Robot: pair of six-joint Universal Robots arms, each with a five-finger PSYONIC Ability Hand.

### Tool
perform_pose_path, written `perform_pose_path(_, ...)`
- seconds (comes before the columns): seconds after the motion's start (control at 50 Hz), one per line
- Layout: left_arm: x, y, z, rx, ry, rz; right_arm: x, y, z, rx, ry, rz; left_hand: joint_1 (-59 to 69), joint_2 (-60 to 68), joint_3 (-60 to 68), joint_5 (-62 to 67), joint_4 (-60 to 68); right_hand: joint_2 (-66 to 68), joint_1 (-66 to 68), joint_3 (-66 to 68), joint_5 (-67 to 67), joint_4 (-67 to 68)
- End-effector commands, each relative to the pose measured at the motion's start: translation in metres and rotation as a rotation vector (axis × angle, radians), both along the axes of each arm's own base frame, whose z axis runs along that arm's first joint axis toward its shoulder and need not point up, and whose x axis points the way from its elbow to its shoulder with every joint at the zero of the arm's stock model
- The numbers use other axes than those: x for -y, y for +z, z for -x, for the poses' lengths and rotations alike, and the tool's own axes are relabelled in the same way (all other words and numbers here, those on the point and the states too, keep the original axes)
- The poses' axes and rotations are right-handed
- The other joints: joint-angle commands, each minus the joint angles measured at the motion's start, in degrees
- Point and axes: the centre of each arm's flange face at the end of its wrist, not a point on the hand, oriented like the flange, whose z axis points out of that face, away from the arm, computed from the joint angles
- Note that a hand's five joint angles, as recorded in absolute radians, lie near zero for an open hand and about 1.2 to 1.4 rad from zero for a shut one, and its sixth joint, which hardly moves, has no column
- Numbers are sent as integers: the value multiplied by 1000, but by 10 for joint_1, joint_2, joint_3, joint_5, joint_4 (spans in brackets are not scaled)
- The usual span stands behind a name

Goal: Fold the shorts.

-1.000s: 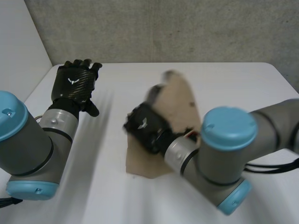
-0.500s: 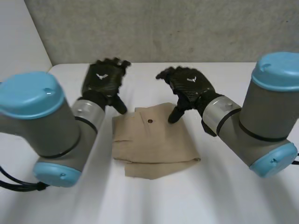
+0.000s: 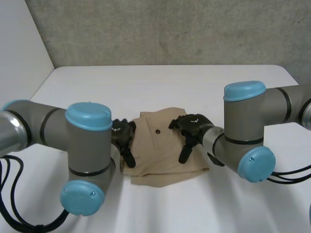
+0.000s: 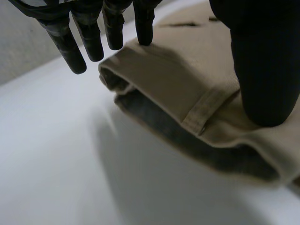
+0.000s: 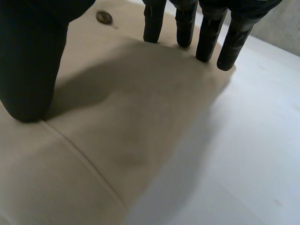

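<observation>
The tan shorts (image 3: pixel 160 150) lie folded in the middle of the white table (image 3: pixel 218 82), with a small dark button (image 3: pixel 156 131) facing up. My left hand (image 3: pixel 124 138) rests on their left edge with straight fingers. In the left wrist view only the fingertip nearest the thumb is at the edge of the shorts (image 4: pixel 187 84) and the thumb (image 4: pixel 262 61) lies on top. My right hand (image 3: pixel 192 128) lies flat on the right half. The right wrist view has its fingers (image 5: pixel 206 37) straight on the cloth (image 5: pixel 140 108), thumb (image 5: pixel 33 61) pressing down near the button (image 5: pixel 104 18). Both hands are open.
A grey wall (image 3: pixel 170 29) runs behind the table's far edge. Bare white tabletop (image 3: pixel 160 208) surrounds the shorts on all sides. Both forearms reach in low from the front, one on each side of the cloth.
The right hand let go of the shorts after swinging a part over. Both hands then came down from the far side onto the folded cloth, left on its left edge, right on its right half.
</observation>
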Motion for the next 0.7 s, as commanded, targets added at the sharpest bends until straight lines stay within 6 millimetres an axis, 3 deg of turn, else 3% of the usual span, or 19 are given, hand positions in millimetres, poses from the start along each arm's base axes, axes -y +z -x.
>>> perform_pose_path(0.02, -2, -11, 0, 23, -13, -28, -3, -6, 10, -157, 15, 74, 6, 2, -6, -9, -1, -27, -13, -21, -39, -35)
perform_pose_path(0.18, -3, -2, 2, 5, -29, -12, -7, 8, 19, -144, 6, 103, -2, -7, -14, -17, -9, -27, -13, -21, -39, -35)
perform_pose_path(0.24, 1, 25, 2, -35, -32, 51, -5, 27, 18, -93, -8, 163, -2, -7, -14, -17, -9, -27, -13, -21, -39, -35)
perform_pose_path(0.28, 4, 44, 0, -60, -31, 94, -2, 54, 19, -23, -37, 249, -2, -7, -14, -17, -9, -27, -13, -21, -39, -35)
perform_pose_path(0.34, 12, 87, -9, -115, -21, 202, 3, 93, 26, 71, -97, 350, -2, -7, -14, -17, -9, -27, -13, -21, -39, -35)
perform_pose_path(0.36, 16, 111, -15, -150, -11, 260, 8, 116, 35, 135, -157, 398, -1, -5, -13, -16, -8, -27, -13, -21, -39, -35)
perform_pose_path(0.42, 20, 151, -28, -214, 8, 353, 10, 152, 50, 227, -249, 472, 4, 0, -8, -11, -3, -27, -13, -21, -39, -35)
perform_pose_path(0.44, 21, 171, -35, -242, 16, 399, 9, 173, 59, 275, -306, 513, 9, 5, -2, -6, 2, -27, -13, -21, -39, -35)
perform_pose_path(0.5, 21, 196, -45, -284, 27, 449, 7, 206, 82, 316, -414, 588, 9, 5, -2, -6, 2, -27, -13, -21, -39, -35)
perform_pose_path(0.58, 17, 214, -62, -296, 72, 438, 5, 226, 106, 297, -497, 614, 9, 5, -2, -6, 2, -27, -13, -21, -39, -35)
perform_pose_path(0.7, 12, 219, -76, -311, 109, 381, 1, 224, 113, 247, -505, 550, 9, 5, -2, -6, 2, -27, -13, -21, -39, -35)
